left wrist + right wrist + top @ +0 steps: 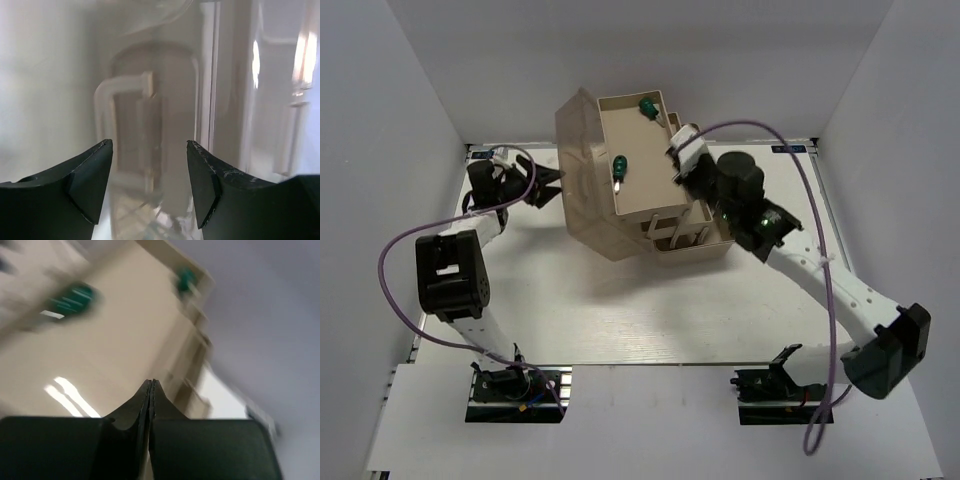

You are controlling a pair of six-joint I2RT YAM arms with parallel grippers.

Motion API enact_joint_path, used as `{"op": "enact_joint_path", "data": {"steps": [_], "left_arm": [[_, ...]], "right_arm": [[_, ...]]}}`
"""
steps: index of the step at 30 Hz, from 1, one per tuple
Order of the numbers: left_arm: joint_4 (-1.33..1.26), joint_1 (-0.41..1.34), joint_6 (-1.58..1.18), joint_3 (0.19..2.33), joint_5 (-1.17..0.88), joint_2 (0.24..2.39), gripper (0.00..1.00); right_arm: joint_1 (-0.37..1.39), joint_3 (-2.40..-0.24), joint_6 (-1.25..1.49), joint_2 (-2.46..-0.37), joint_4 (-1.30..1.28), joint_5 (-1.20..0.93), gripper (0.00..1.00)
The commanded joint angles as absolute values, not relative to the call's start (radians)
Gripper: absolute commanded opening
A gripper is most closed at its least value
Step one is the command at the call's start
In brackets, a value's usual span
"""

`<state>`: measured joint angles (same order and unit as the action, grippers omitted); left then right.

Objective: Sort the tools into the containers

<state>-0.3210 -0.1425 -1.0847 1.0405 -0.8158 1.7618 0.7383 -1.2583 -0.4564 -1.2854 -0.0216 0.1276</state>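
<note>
The white surface (620, 310) is walled at 9, 12 and 3 o'clock. Its widest bare stretch runs from the centre to the 6 o'clock edge, between the toolbox and the arm bases.

The beige toolbox (692, 246) stands toward 12 o'clock, turned at an angle and opened out. Its translucent brown lid (585, 190) is swung out on the 9 o'clock side. The lower trays (675, 232) are stepped out toward 5 o'clock. The top tray (645, 185) is the highest level, and its long edges run roughly from 12 to 6 o'clock.

The left gripper (553, 186) hovers just beside the lid's outer face, at 9 o'clock of the toolbox, with a narrow strip of surface behind it before the wall. In the left wrist view the left gripper (150, 185) stands well apart at the jaws and holds nothing. The lid (150, 100) and a pale handle fill the gap ahead.

The right gripper (677, 168) hangs over the top tray's 3 o'clock edge. In the right wrist view the right gripper (151, 390) has its jaws pressed together on nothing, above the tray's bare floor (100, 355).

A green-handled screwdriver (645, 106) lies at the tray's 12 o'clock end. A second green-handled screwdriver (619, 165) lies against its 9 o'clock edge, with open floor between them.
</note>
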Motion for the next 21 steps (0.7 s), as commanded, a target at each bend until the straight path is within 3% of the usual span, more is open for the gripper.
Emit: {"op": "enact_joint_path", "data": {"steps": [1, 6, 9, 16, 21], "left_arm": [[-0.344, -0.077, -1.109, 1.179, -0.885, 1.772, 0.71], [-0.344, 0.0, -1.143, 1.32, -0.876, 1.847, 0.71], [-0.315, 0.058, -1.163, 1.477, -0.876, 1.899, 0.71], [-0.273, 0.169, -1.193, 1.75, -0.914, 2.043, 0.71], [-0.293, 0.164, -1.193, 1.793, -0.905, 1.964, 0.73]], "right_arm": [[0.563, -1.338, -0.336, -1.316, -0.173, 0.403, 0.0], [0.315, -1.388, -0.206, -1.423, -0.415, 0.364, 0.11], [0.22, -1.384, -0.147, -1.492, -0.518, 0.197, 0.13], [0.144, -1.328, -0.167, -1.6, -0.537, -0.077, 0.13], [0.133, -1.379, -0.18, -1.704, -0.598, -0.147, 0.1]]}}
